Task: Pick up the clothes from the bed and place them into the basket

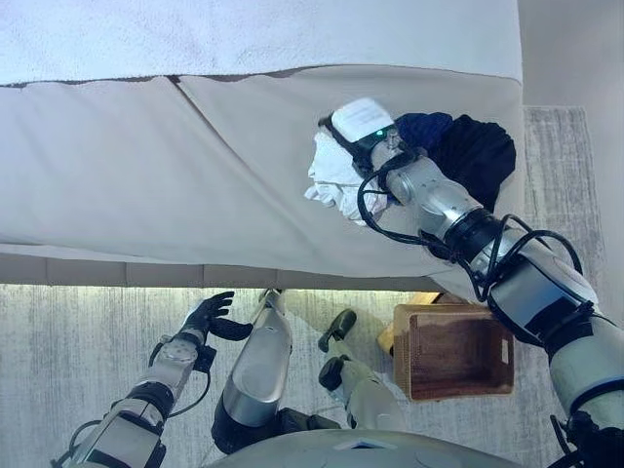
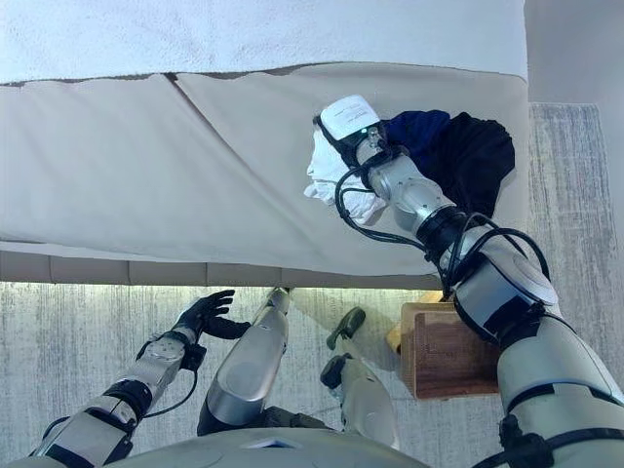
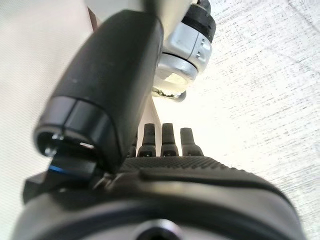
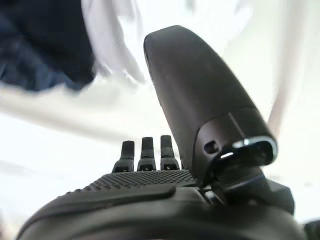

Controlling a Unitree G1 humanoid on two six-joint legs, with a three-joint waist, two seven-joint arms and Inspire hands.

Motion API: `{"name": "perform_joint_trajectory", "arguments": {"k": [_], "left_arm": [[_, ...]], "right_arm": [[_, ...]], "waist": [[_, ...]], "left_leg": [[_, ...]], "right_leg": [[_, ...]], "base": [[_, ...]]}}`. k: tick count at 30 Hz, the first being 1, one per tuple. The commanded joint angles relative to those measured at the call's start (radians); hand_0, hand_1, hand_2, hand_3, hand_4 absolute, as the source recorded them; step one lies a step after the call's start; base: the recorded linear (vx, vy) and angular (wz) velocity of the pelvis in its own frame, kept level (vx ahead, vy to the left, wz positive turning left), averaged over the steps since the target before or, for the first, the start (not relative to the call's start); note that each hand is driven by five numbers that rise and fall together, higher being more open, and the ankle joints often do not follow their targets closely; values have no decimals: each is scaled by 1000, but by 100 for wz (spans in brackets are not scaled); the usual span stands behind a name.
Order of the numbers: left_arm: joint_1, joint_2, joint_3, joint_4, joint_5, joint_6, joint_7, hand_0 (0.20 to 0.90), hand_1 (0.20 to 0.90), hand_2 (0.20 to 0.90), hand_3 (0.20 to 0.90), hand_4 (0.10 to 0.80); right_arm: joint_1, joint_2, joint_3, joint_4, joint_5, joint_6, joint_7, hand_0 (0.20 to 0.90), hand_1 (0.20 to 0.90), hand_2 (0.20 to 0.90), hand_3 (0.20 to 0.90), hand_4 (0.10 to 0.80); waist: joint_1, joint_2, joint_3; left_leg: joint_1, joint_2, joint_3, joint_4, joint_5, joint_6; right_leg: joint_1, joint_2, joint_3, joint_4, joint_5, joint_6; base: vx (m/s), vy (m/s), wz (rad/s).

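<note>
A white garment and a dark navy and black garment lie together on the beige bed, near its right side. My right hand reaches over them, at the far edge of the white garment. In the right wrist view the right hand has straight fingers and a raised thumb, holding nothing, with the white cloth and navy cloth just past it. My left hand hangs open and empty below the bed's front edge. The brown wooden basket stands on the floor at the lower right.
A white blanket covers the far part of the bed. A grey carpet lies in front of the bed and under the basket. The bed's front edge runs across the view above my left hand.
</note>
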State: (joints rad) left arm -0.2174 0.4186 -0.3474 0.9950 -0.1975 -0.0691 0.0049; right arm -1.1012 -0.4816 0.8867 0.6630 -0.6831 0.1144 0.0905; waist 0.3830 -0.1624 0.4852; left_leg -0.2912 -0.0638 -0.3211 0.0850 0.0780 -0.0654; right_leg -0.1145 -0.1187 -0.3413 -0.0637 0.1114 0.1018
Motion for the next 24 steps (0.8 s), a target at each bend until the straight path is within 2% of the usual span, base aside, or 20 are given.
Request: {"name": "perform_joint_trajectory", "arguments": {"k": [1,4,5,7,9,10,12,14,15,16,17,19,21,22,24], "left_arm": [[39,30,6,-20,-7,-34,-10,900,900,900,900,800],[37,26,4,-28,-17,-38,-13,900,900,900,900,800],[36,23,4,-33,-22,-41,-17,900,900,900,900,800],[28,17,-1,-48,-36,-43,-21,900,900,900,900,800],[26,16,-1,-50,-37,-45,-22,900,900,900,900,800],[21,9,-8,-60,-45,-52,-24,900,900,900,900,800],[27,-1,-21,-77,-48,-62,-21,900,900,900,900,800],[30,-3,-28,-82,-48,-68,-20,900,900,900,900,800],[36,-7,-36,-90,-46,-76,-18,900,900,900,900,800],[40,-8,-39,-99,-41,-75,-13,900,900,900,900,800],[41,-8,-40,-101,-40,-74,-13,900,900,900,900,800],[45,-10,-47,-106,-37,-66,0,900,900,900,900,800],[52,-17,-51,-91,-41,-76,20,900,900,900,900,800],[59,-21,-50,-88,-48,-75,37,900,900,900,900,800],[58,-24,-54,-82,-54,-78,50,900,900,900,900,800]], "right_arm": [[-103,7,18,-14,55,-26,72,900,900,900,900,800],[-110,29,28,8,79,-37,113,900,900,900,900,800],[-113,44,29,27,89,-13,146,900,900,900,900,800],[-119,68,26,93,136,93,243,900,900,900,900,800],[-119,76,22,119,139,115,260,900,900,900,900,800],[-121,106,11,241,121,174,323,900,900,900,900,800],[-140,134,2,395,49,213,309,900,900,900,900,800],[-148,144,-6,442,25,206,272,900,900,900,900,800],[-180,152,-16,499,15,219,186,512,512,512,447,347],[-198,148,-24,510,24,220,115,300,300,300,200,100],[-201,147,-26,511,33,218,87,300,300,300,200,100],[-228,139,-40,494,64,199,-148,300,300,300,200,100],[-237,123,-62,447,57,150,-310,300,300,300,200,100],[-233,98,-76,365,45,120,-426,300,300,300,200,100],[-232,83,-87,314,41,108,-503,300,300,300,200,100]], "waist": [[26,5,-19],[37,5,-9],[44,7,-3],[57,12,15],[60,13,20],[76,22,35],[95,33,35],[101,38,35],[115,49,35],[121,53,35],[122,53,35],[121,56,35],[107,52,35],[91,43,35],[81,38,35]], "left_leg": [[52,8,68,-56,-49,71],[46,7,58,-55,-44,68],[41,7,54,-52,-42,66],[28,5,47,-48,-35,63],[24,5,46,-46,-34,62],[3,5,40,-34,-32,59],[-39,4,24,-26,-24,58],[-53,3,18,-25,-19,58],[-81,-2,7,-20,-12,59],[-96,-7,1,-16,-10,59],[-99,-8,0,-15,-10,59],[-117,-11,-2,-8,-10,61],[-123,-10,4,3,-20,63],[-122,-7,16,13,-30,66],[-123,-6,23,22,-39,67]], "right_leg": [[-22,-42,40,175,-63,35],[-26,-40,38,176,-66,34],[-30,-39,35,178,-68,33],[-36,-38,29,179,-69,31],[-39,-39,27,182,-71,30],[-55,-37,19,193,-76,24],[-85,-35,0,201,-77,19],[-93,-36,-7,202,-75,18],[-113,-39,-21,206,-71,17],[-121,-41,-29,205,-67,18],[-123,-41,-31,205,-66,18],[-146,-43,-35,211,-57,19],[-161,-44,-29,219,-52,21],[-167,-44,-19,223,-47,25],[-170,-44,-12,225,-46,26]], "base": [[0,0,0],[4,10,4],[15,25,9],[7,10,3],[0,0,0],[7,11,11],[21,2,13],[-2,-18,20],[-33,-44,23],[-35,-42,15],[-42,-38,11],[-57,-1,24],[-64,39,9],[-65,50,-8],[-49,39,-11]]}}
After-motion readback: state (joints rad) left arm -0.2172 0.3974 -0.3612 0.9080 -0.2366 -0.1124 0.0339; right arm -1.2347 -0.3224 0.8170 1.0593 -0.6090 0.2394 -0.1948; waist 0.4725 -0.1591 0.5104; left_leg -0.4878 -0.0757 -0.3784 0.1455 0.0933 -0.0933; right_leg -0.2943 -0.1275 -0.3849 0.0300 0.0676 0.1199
